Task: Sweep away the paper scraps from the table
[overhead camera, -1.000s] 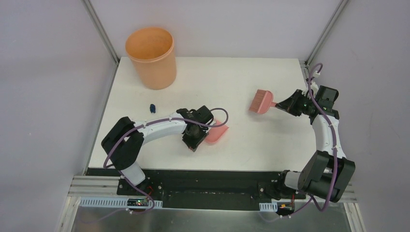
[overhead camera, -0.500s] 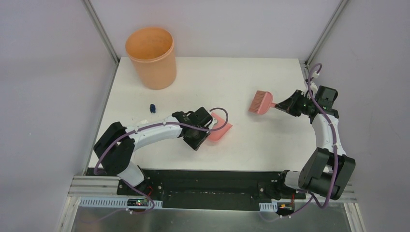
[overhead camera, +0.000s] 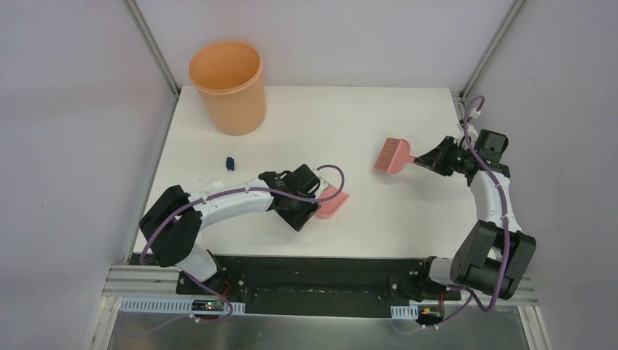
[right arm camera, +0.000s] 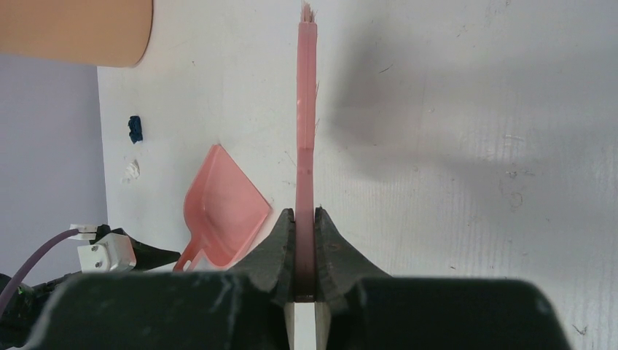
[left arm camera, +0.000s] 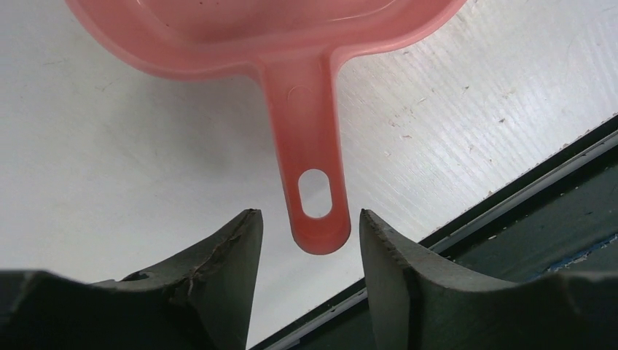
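Note:
The salmon-pink dustpan [overhead camera: 333,200] lies on the white table [overhead camera: 328,120] near the front. My left gripper [overhead camera: 312,211] is open. Its fingers stand either side of the end of the dustpan's handle [left arm camera: 315,219] without touching it. My right gripper [overhead camera: 431,158] is shut on the handle of the salmon-pink hand brush [overhead camera: 393,154], whose bristles are well above the table on the right. One dark blue paper scrap [overhead camera: 230,162] lies on the left of the table, with a small white scrap [right arm camera: 131,171] near it. No magenta scraps are in view.
An orange bucket [overhead camera: 227,86] stands at the back left corner. Metal frame posts [overhead camera: 153,47] rise at the back corners. The table's black front edge [left arm camera: 525,197] runs just in front of the dustpan's handle.
My left arm has moved only slightly, and the dustpan has shifted slightly right and turned a little. The right arm and brush have barely moved.

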`<act>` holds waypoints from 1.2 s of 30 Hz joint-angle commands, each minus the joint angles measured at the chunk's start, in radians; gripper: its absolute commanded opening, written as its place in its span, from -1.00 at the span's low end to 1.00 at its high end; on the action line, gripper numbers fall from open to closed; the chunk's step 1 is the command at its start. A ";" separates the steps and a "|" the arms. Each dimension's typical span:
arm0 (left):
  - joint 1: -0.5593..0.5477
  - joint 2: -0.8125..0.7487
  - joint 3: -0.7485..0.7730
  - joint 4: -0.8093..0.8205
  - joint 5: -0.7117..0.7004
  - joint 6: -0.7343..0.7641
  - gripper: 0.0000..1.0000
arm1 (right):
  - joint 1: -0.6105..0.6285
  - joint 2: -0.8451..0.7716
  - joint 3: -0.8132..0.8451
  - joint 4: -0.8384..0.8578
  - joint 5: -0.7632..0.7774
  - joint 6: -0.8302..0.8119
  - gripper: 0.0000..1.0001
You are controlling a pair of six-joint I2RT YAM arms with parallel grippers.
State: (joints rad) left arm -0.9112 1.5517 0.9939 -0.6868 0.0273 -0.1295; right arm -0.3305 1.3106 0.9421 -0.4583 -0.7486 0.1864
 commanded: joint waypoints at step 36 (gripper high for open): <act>-0.014 -0.165 0.007 -0.001 -0.073 -0.035 -0.60 | -0.015 -0.033 0.008 0.033 -0.036 -0.009 -1.00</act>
State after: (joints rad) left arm -0.9173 1.5265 0.9882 -0.6628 0.0235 -0.1352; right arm -0.3374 1.3201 0.9421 -0.4610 -0.7605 0.1856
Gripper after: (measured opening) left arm 0.291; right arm 0.081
